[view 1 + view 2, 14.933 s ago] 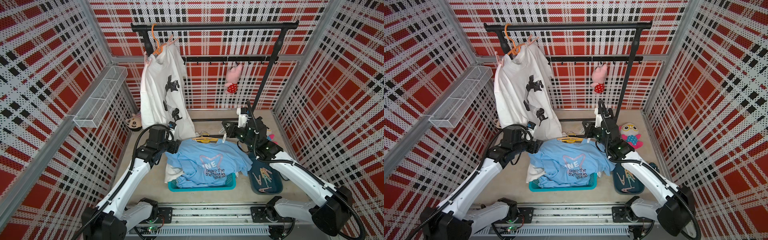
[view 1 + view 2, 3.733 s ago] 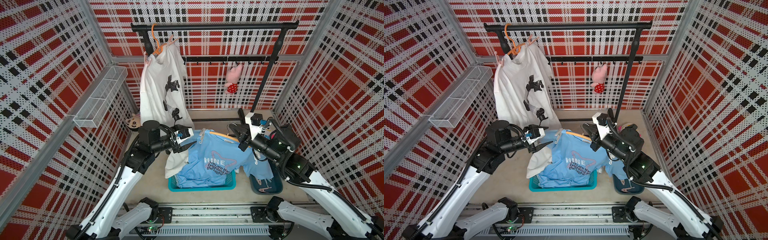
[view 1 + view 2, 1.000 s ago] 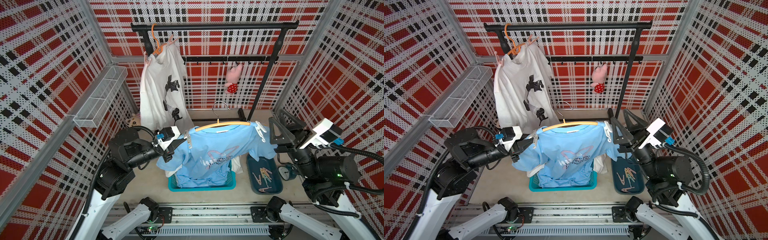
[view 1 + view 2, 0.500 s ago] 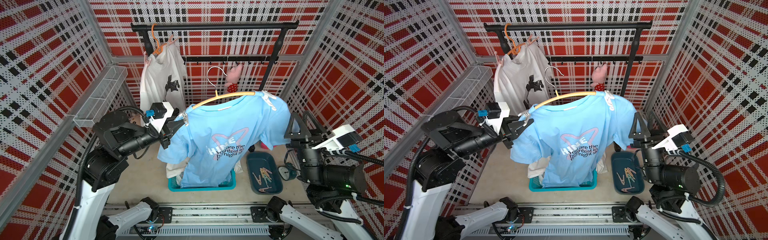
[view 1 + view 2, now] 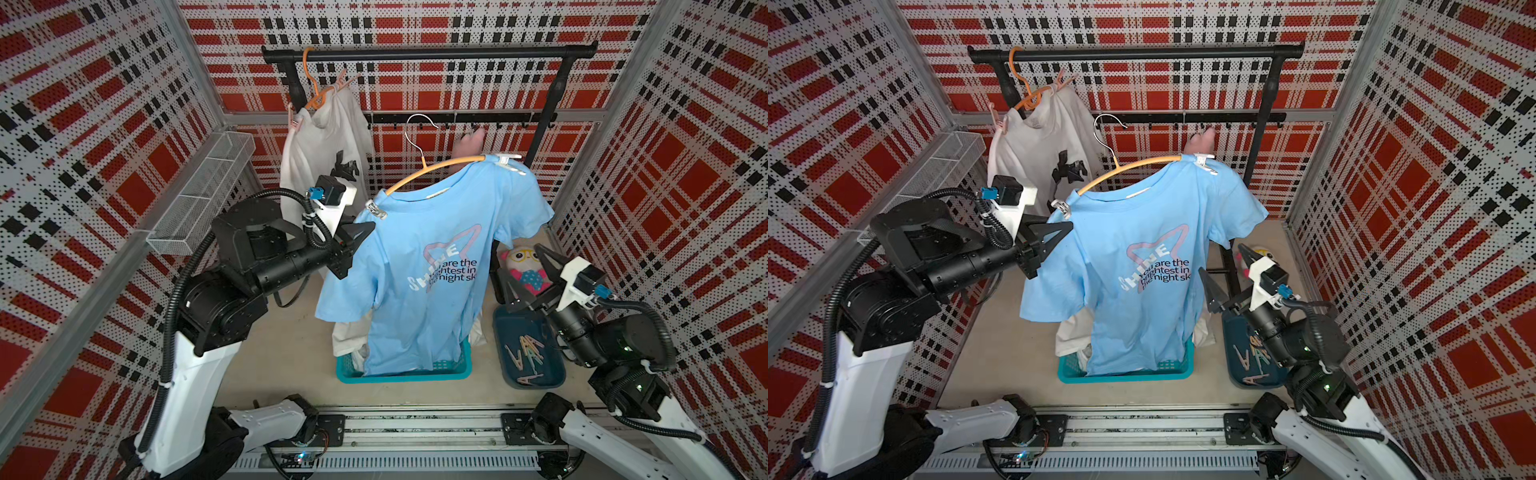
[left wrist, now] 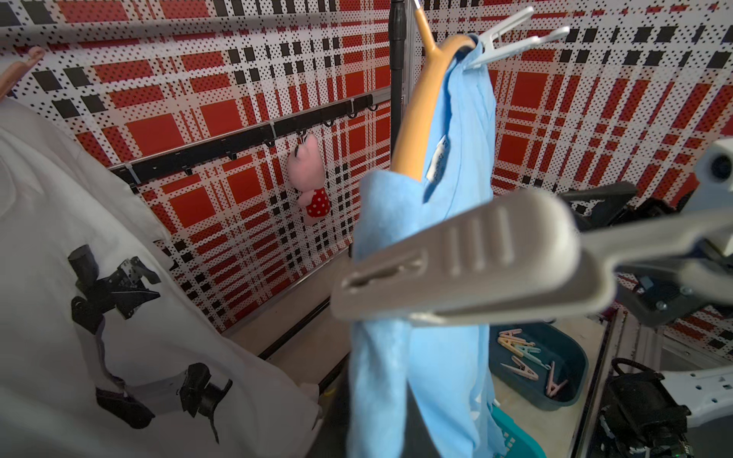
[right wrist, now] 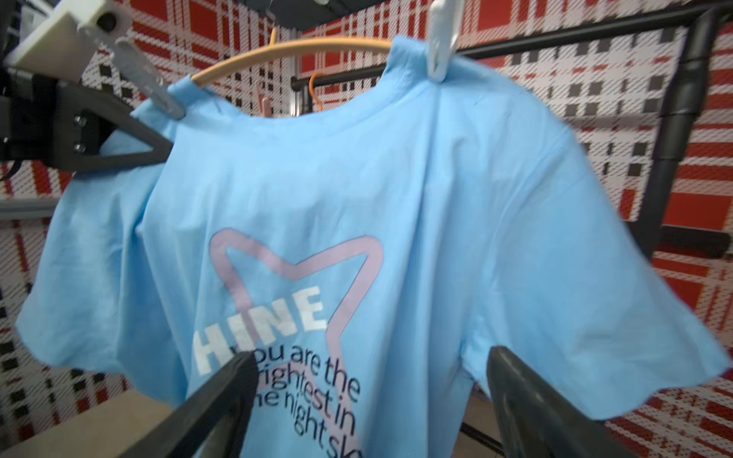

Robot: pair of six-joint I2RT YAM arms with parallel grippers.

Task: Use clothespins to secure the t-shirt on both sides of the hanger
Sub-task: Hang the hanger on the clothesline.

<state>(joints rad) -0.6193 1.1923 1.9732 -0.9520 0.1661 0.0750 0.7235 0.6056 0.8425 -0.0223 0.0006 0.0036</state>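
Both sides look pegged. One clothespin (image 5: 375,209) bites the t-shirt (image 5: 419,299) at the lower end of the hanger (image 5: 432,168), mid-frame, and a second clothespin (image 5: 510,162) grips its upper end, right of centre. The left gripper (image 5: 365,232) is clamped on the shirt's shoulder, holding everything aloft. The right gripper (image 5: 525,274), lower right, stands wide and empty above the tray (image 5: 557,374). I'd judge only hooking it on the rail (image 5: 415,53) remains.
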